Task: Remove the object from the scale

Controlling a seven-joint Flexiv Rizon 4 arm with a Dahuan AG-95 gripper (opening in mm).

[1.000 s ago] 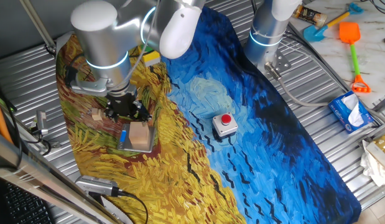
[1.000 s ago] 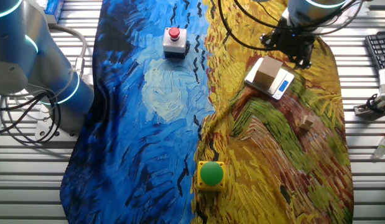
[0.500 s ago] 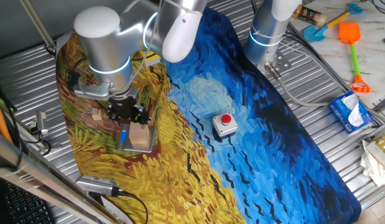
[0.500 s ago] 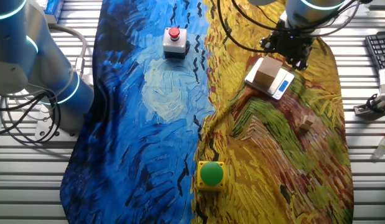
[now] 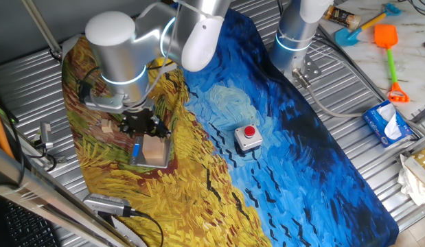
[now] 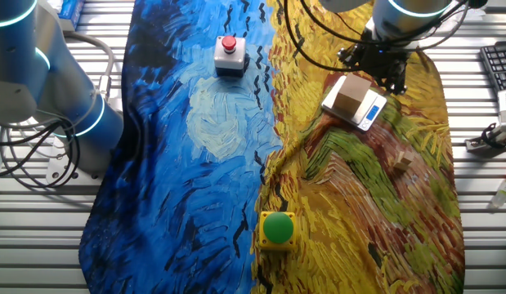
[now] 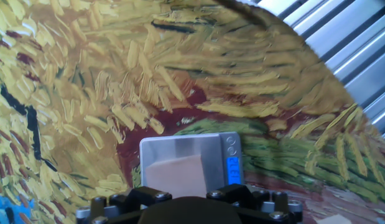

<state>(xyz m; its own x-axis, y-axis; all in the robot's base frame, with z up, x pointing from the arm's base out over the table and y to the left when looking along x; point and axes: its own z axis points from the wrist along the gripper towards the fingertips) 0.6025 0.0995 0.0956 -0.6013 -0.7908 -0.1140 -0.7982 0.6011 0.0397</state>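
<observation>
The light-tan wooden cube [image 5: 154, 149] sits on the scale [image 5: 138, 152], a thin grey plate with a blue strip, on the yellow part of the cloth. Both show in the other fixed view, the cube [image 6: 348, 97] on the scale [image 6: 372, 109]. In the hand view the cube [image 7: 177, 175] sits on the scale's plate [image 7: 193, 147], just ahead of the gripper's black body [image 7: 191, 210]. My gripper [image 5: 143, 125] hovers just behind and above the cube, apart from it. Its jaws stand spread and empty. It also shows in the other fixed view [image 6: 378, 69].
A small tan wooden bit [image 5: 106, 126] lies left of the scale. A grey box with a red button [image 5: 248, 136] stands mid-cloth. A green button on a yellow box [image 6: 277, 228] stands where the cloth's blue and yellow meet. A second arm's base [image 5: 295, 34] stands at the back.
My gripper has shifted a little toward the scale and cube. The cube and scale have not moved.
</observation>
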